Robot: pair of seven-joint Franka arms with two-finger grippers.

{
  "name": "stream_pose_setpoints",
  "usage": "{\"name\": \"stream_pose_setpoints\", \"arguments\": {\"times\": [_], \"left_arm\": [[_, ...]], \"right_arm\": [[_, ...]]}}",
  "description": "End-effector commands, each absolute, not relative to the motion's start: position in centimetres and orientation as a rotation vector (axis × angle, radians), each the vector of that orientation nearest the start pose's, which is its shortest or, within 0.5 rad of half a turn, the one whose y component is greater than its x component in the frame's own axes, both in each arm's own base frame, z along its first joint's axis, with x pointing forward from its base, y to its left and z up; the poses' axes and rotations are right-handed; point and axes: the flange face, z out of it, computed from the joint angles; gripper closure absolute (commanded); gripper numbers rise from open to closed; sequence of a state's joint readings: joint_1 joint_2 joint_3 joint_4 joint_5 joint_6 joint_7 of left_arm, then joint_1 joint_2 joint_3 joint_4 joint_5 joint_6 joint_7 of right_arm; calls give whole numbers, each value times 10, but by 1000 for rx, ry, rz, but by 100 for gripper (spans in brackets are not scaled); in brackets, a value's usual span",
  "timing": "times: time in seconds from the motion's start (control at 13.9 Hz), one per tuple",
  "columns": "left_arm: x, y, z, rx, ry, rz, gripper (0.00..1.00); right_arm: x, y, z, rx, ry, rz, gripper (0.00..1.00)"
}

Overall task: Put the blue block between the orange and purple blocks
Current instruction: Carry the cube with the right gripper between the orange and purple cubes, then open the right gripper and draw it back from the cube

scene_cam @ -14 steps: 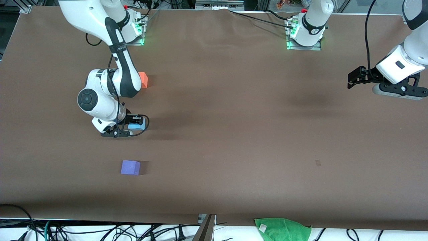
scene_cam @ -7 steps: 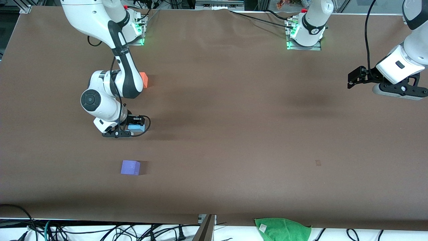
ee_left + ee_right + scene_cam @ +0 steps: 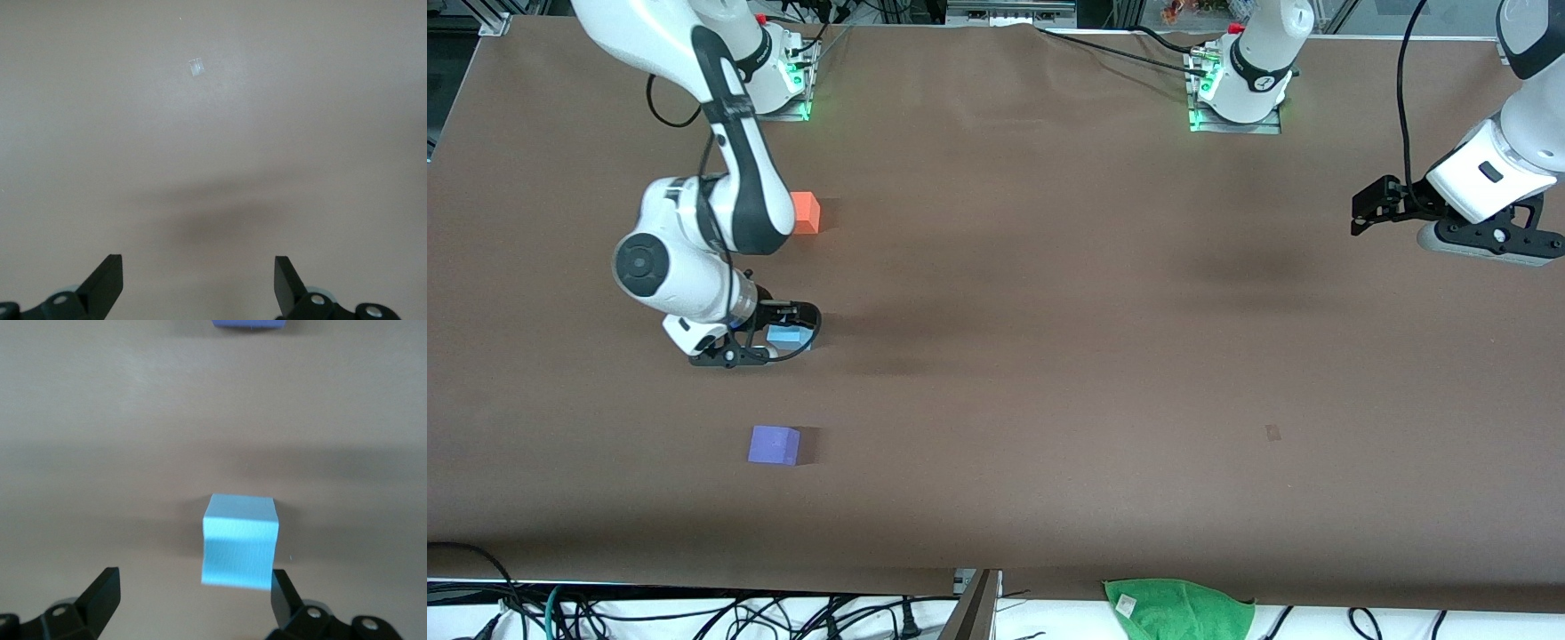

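Note:
The blue block [image 3: 785, 337] [image 3: 239, 540] rests on the brown table [image 3: 1049, 356], roughly midway between the orange block [image 3: 807, 212] and the purple block [image 3: 774, 445] [image 3: 248, 323]. The orange block is farther from the front camera and the purple block nearer. My right gripper [image 3: 772, 325] [image 3: 193, 590] stands open above the blue block. The block lies below, nearer to one fingertip [image 3: 281, 587] than to the other one. At the left arm's end of the table my left gripper [image 3: 1362, 212] [image 3: 199, 280] waits open above bare table, holding nothing.
A green cloth [image 3: 1178, 609] lies at the table's edge nearest the front camera. A small pale mark [image 3: 1272, 433] [image 3: 195, 67] is on the table surface. Cables run along that same edge.
My right gripper has opened and let go of the blue block, which stays on the table. The right arm has shifted slightly toward its own end. The left arm has not moved.

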State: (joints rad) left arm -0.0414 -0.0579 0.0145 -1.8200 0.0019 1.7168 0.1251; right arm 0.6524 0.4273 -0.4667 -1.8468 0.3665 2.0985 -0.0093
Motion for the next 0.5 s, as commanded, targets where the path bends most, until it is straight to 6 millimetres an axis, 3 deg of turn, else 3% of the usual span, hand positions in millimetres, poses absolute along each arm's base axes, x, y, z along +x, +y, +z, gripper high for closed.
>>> {"name": "stream_pose_setpoints", "arguments": {"times": [0.0, 0.22, 0.43], "left_arm": [[544, -16, 555, -3109, 257, 61, 0], [544, -16, 556, -3109, 255, 59, 0], [544, -16, 556, -3109, 255, 59, 0]], "right_arm": [[611, 143, 371, -3053, -16, 210, 0], [596, 131, 457, -3069, -60, 87, 0], [570, 114, 505, -3056, -89, 115, 0]]}}
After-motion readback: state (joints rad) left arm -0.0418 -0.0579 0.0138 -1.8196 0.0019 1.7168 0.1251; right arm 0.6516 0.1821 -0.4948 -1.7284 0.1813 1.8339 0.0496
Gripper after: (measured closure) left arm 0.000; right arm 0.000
